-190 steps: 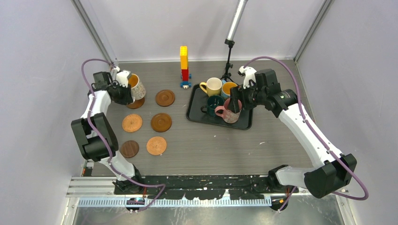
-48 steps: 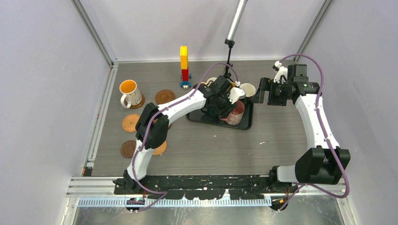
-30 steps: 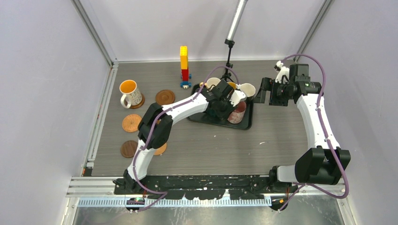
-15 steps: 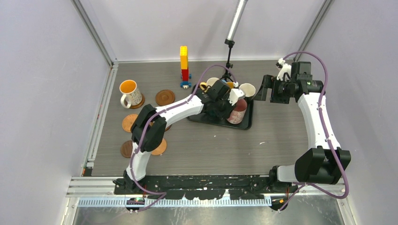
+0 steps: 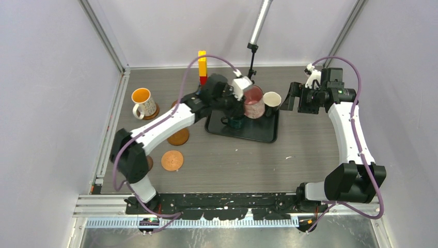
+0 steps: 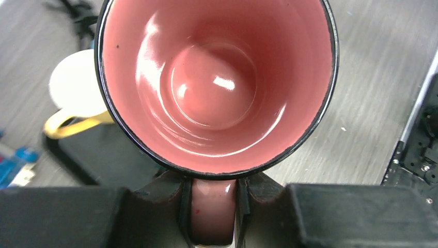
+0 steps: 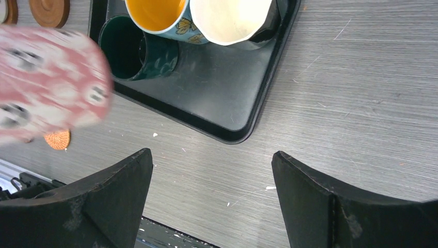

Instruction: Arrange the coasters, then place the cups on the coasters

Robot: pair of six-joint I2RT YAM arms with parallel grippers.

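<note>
Two robot arms work at a grey table (image 5: pixel 310 155), seen from above. The left arm (image 5: pixel 165 121) stretches across to the black tray (image 5: pixel 258 133), at about 1 o'clock from the table's centre. There the left gripper (image 6: pixel 213 209) is clamped on the handle of the pink mug (image 6: pixel 217 88). The wrist view looks straight down into the mug, with the handle at 6 o'clock pinched between both fingers. The mug seems to hang upright above the tray's far edge, clear of the teal mug (image 5: pixel 235 122) and the white mug (image 5: pixel 271 98). The right gripper (image 7: pixel 212 206) sits at 3 o'clock of the tray, jaws spread wide and holding nothing. The coasters (image 5: pixel 172 160) lie at 9 o'clock, one already under a patterned mug (image 5: pixel 142 102) (several are partly hidden by the left arm). The step in hand looks like carrying the pink mug to a free coaster. Held by its handle alone, the mug could swing, so a slow, level sweep suits best. It should pass above the other rims and wide of the toy brick tower (image 5: pixel 202 61), then lower onto the coaster's centre, letting go only once the base sits flat
</note>
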